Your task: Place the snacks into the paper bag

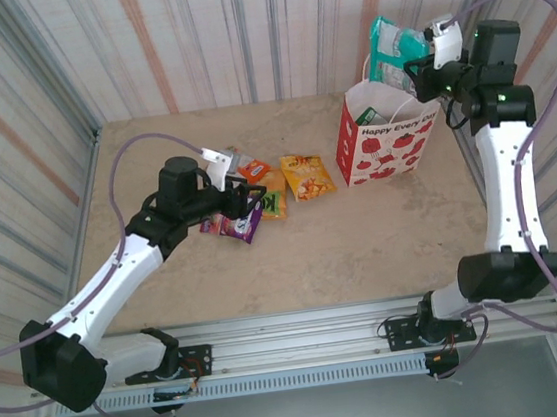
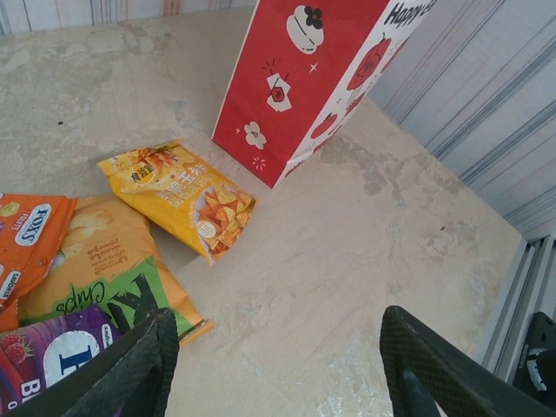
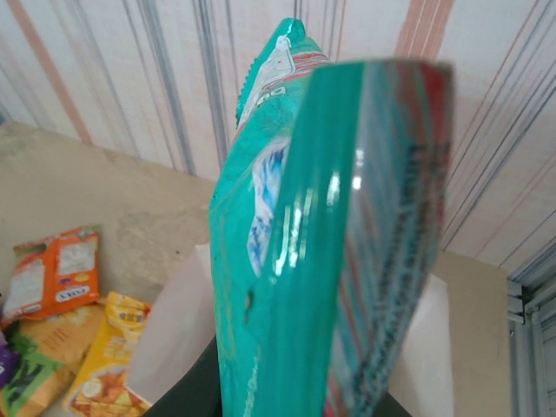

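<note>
The paper bag (image 1: 384, 144) stands upright at the back right, white with red apples and a red side (image 2: 295, 87). My right gripper (image 1: 423, 59) is shut on a teal snack packet (image 1: 393, 46), held upright just above the bag's mouth (image 3: 165, 334); the packet (image 3: 330, 243) hides most of the fingers from the wrist camera. On the table left of the bag lie a yellow packet (image 1: 307, 176) (image 2: 182, 198), an orange one (image 2: 30, 233), the orange-green KRAX one (image 2: 109, 276) and a purple one (image 2: 48, 360). My left gripper (image 2: 282, 369) hangs open beside them, holding nothing.
Corrugated walls close in the table at the back and both sides. The bag stands close to the right wall. A metal rail (image 1: 304, 346) runs along the near edge. Bare table (image 1: 364, 249) lies in front of the bag.
</note>
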